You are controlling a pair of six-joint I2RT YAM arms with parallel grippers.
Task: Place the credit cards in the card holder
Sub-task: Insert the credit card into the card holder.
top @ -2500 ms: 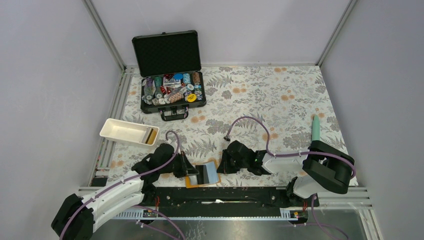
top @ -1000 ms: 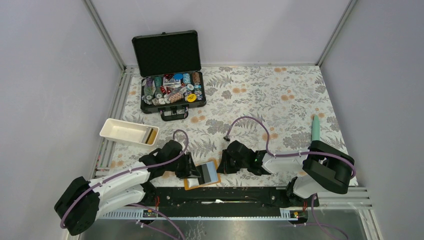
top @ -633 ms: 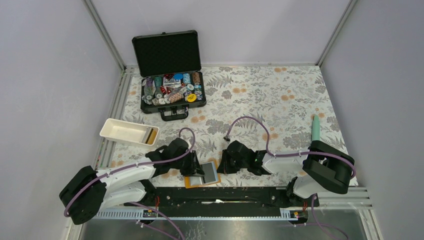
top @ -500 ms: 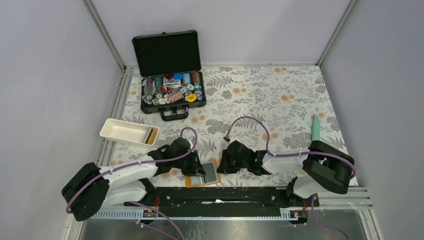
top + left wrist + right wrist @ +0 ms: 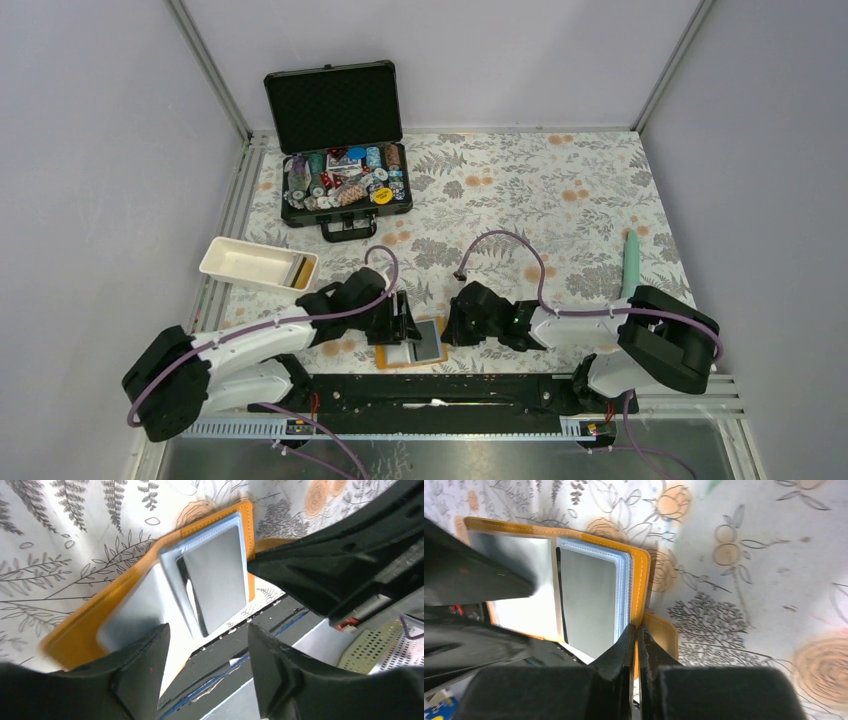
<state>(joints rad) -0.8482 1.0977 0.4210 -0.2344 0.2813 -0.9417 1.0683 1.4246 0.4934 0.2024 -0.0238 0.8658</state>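
Note:
The orange card holder [image 5: 383, 357] lies open at the table's near edge, its clear sleeves up. The black credit card [image 5: 220, 575] sits inside the right-hand sleeve [image 5: 589, 600], looking grey through the plastic. Only a thin dark edge [image 5: 186, 592] shows at the fold. My left gripper [image 5: 207, 632] hovers open over the holder's left half [image 5: 405, 322], with nothing between its fingers. My right gripper [image 5: 636, 632] is shut on the card holder's right edge [image 5: 642, 580], by the snap tab [image 5: 664, 632]. In the top view the right gripper [image 5: 450, 328] touches the holder's right side.
A white tray [image 5: 235, 262] holding a small gold-brown item [image 5: 299, 272] stands left of the arms. An open black case [image 5: 335, 105] of poker chips sits at the back left. A teal pen-like object [image 5: 630, 256] lies at the right. The black base rail [image 5: 450, 390] runs just below the holder.
My left gripper has slid to the right over the card holder, and its jaws have opened. The dark card seen earlier on the holder now shows dark only along a thin edge. The right gripper has kept its grip.

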